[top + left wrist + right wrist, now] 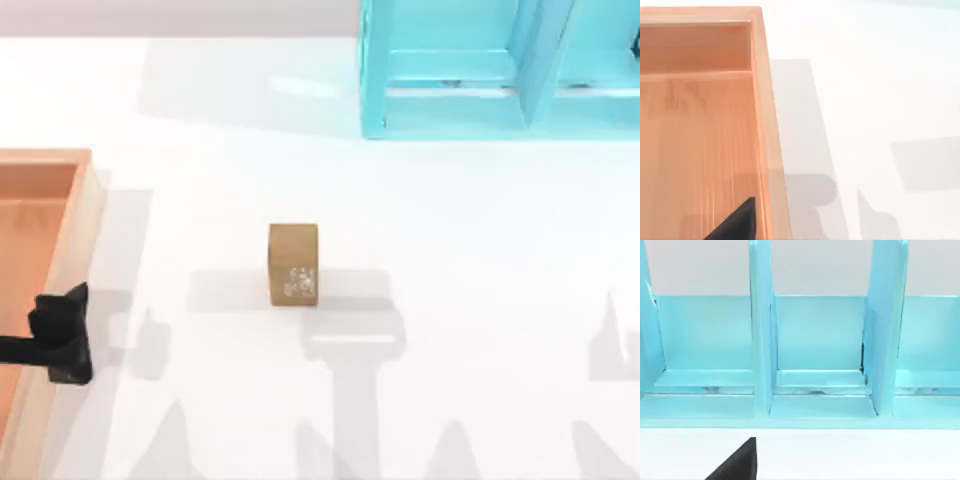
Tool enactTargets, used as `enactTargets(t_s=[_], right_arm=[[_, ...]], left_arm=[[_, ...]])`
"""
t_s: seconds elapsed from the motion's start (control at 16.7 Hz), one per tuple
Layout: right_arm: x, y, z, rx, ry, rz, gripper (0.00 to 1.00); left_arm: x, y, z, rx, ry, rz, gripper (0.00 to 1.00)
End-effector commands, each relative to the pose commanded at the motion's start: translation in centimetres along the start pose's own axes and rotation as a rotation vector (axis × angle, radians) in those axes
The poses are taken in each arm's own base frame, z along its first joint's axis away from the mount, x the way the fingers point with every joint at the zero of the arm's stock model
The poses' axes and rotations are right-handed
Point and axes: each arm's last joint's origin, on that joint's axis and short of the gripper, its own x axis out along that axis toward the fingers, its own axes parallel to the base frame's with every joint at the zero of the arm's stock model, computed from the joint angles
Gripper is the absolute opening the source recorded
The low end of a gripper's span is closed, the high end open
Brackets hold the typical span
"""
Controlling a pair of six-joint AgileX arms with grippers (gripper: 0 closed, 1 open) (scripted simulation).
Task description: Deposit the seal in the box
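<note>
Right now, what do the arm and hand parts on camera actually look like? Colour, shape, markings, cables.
In the top view the left hand is matte black and blocky, with an angular tip, on a thin black link that enters from the left edge. No markings or cables are visible on it. Each wrist view catches one black, wedge-shaped finger: the left and the right, both plain and unmarked.

seal (293,263), whitish carved mark, unreadable
</note>
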Motion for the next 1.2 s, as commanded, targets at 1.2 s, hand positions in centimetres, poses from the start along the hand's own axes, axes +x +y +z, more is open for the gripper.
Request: enactTargets(t_s=[1.2], right_arm=[[0.0,0.0,0.0,0.000,0.000,0.000,1.00]], left_arm=[[20.4,-17.7,16.4,-0.092,0.925,0.089,1.00]])
